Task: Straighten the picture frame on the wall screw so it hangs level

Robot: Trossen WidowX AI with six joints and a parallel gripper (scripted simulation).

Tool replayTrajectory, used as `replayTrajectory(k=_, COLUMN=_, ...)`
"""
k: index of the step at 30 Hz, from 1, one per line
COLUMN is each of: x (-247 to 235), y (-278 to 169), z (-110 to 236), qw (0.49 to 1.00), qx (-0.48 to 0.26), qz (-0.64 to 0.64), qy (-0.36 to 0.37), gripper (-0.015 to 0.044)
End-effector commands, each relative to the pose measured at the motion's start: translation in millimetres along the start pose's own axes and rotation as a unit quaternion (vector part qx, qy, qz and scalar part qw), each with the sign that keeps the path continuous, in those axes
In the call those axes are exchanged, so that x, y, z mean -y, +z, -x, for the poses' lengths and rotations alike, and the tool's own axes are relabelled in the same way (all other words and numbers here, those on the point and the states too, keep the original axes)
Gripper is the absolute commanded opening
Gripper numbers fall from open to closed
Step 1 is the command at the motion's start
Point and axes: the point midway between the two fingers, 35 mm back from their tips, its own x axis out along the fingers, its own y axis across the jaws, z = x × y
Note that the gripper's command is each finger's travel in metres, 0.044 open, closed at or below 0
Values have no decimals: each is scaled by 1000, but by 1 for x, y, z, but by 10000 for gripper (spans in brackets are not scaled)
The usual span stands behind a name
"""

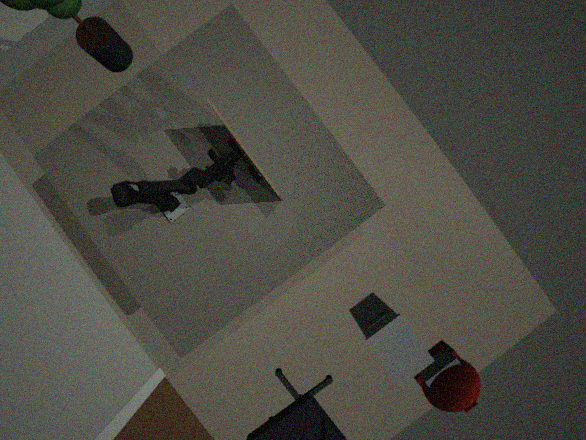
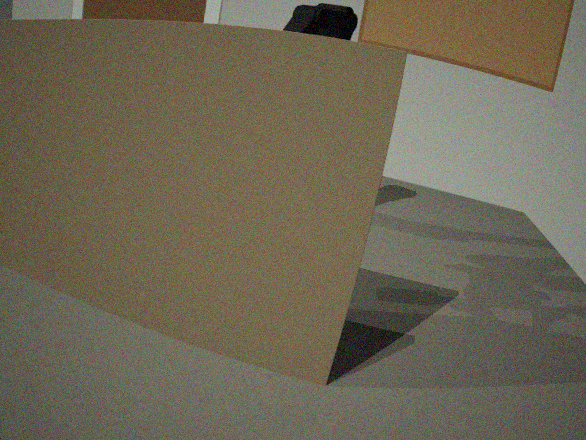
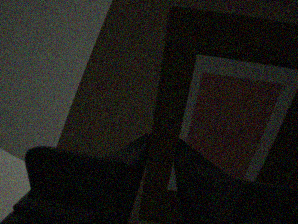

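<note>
Dimly, pincer (image 3: 161, 165) gripping picture frame (image 3: 172, 90) (edges murky), screw hidden

Exterior view: a tan wall panel (image 2: 190, 190) fills the left and hides the picture frame, the screw and most of the arm. Wrist view: very dark; the end effector (image 3: 165, 165) appears only as black shapes, clamped on the left bar of the picture frame (image 3: 172, 90), whose right side runs past the edge. Top view: the frame is too small to make out.
</note>
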Motion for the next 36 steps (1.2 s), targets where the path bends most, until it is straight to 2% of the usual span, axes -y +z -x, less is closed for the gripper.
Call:
replayTrajectory(k=1, x=-5, y=2, z=-1, qw=1000, qx=1, qz=2, qy=8, gripper=0)
replayTrajectory(k=36, x=-5, y=7, z=-1, qw=1000, qx=1, qz=2, qy=8, gripper=0)
